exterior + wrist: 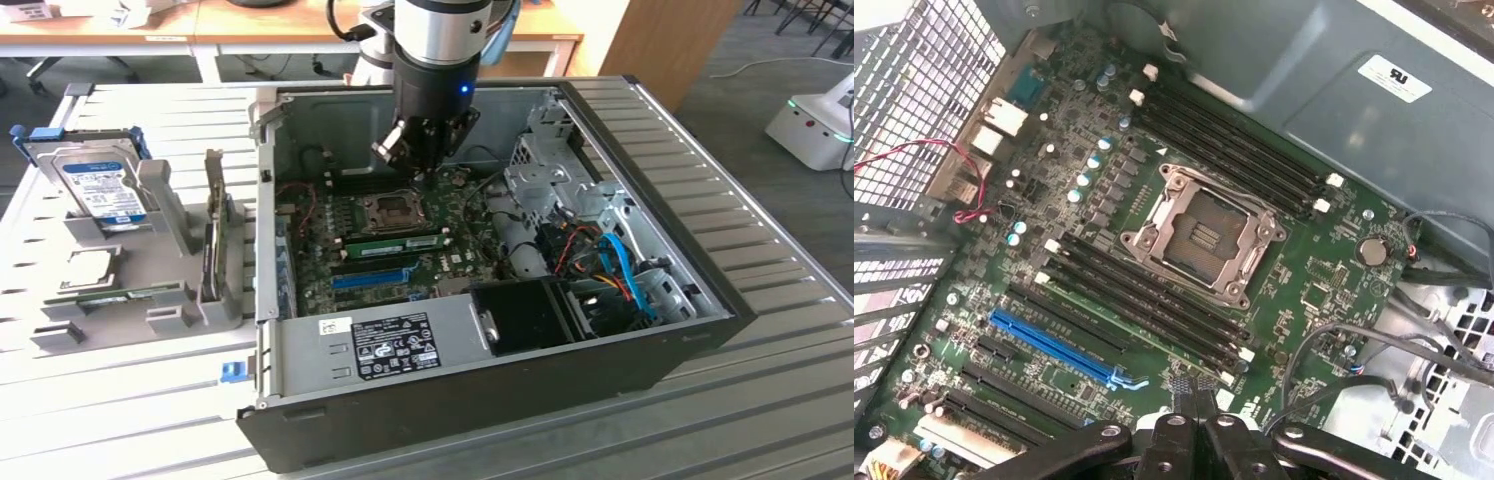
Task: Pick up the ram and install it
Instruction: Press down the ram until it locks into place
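from the exterior view i see the open computer case (561, 330) on a slatted metal table (747, 400), with my gripper (424, 150) lowered inside it near the upper centre of the frame, above the motherboard (400, 250). that view also shows a grey fixture (160, 250) at the left of the frame holding a hard drive (100, 190) with a blue label, which the wrist view does not take in. the wrist view gives the board (1054, 330) close up: the empty processor socket (1204, 232) at centre, black memory slots (1234, 140) above and below it, and a blue slot strip (1054, 347) at lower left. the ram (390, 243) lies seated in a slot just below the socket in the exterior view, a green stick across the middle of the board; in the wrist view i can make out a thin green edge (1144, 322) in one of the lower slots, though it is hard to read. my fingers (1194, 420) are closed together at the bottom edge of the wrist frame, empty, touching nothing i can see. the fingertips are in view just above that edge, and in the exterior view the tips are too dark to separate. cables (614, 270) at the right crowd the drive bay.
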Available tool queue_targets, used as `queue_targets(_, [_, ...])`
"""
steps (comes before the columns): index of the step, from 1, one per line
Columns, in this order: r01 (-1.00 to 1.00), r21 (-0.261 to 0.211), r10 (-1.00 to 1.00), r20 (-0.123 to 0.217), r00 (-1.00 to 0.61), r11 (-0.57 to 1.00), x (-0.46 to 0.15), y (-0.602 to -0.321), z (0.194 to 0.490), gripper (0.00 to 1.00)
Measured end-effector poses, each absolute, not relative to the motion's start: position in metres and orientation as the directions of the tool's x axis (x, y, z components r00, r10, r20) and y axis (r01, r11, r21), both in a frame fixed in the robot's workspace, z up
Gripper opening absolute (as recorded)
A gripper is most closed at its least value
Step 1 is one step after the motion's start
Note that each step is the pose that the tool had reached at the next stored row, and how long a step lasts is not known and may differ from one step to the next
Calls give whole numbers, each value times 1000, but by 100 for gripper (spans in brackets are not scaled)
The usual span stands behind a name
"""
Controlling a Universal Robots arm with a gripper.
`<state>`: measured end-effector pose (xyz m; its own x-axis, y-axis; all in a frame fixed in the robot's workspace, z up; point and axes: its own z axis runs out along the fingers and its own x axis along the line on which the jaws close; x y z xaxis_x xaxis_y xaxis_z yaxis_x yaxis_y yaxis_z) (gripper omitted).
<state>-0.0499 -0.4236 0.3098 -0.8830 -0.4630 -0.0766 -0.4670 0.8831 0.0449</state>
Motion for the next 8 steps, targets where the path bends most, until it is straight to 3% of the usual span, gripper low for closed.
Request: queue_targets(8, [-463, 47, -459, -73, -886, 885, -50, -424, 310, 11])
